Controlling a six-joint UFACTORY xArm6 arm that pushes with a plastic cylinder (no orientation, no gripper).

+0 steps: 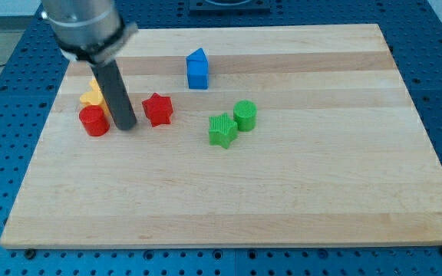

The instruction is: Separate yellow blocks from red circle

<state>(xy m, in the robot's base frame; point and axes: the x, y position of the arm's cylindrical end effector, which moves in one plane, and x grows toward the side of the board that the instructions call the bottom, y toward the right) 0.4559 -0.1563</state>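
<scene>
At the view's left, on the wooden bench (298, 192), the red circle (94, 121) is seen standing upright, with yellow blocks (91, 95) touching it just above; their shapes and number cannot be made out, since they are partly hidden behind the dark rod. My tip (125, 126) is placed just to the right of the red circle, between it and the red star (158, 110). No hand is carried by the arm, so no spread or pinching state can be told. Nearer the top, a blue block (197, 69) is found, well apart. Toward the middle, a green star (222, 129) and a green cylinder (245, 115) are set touching.
</scene>
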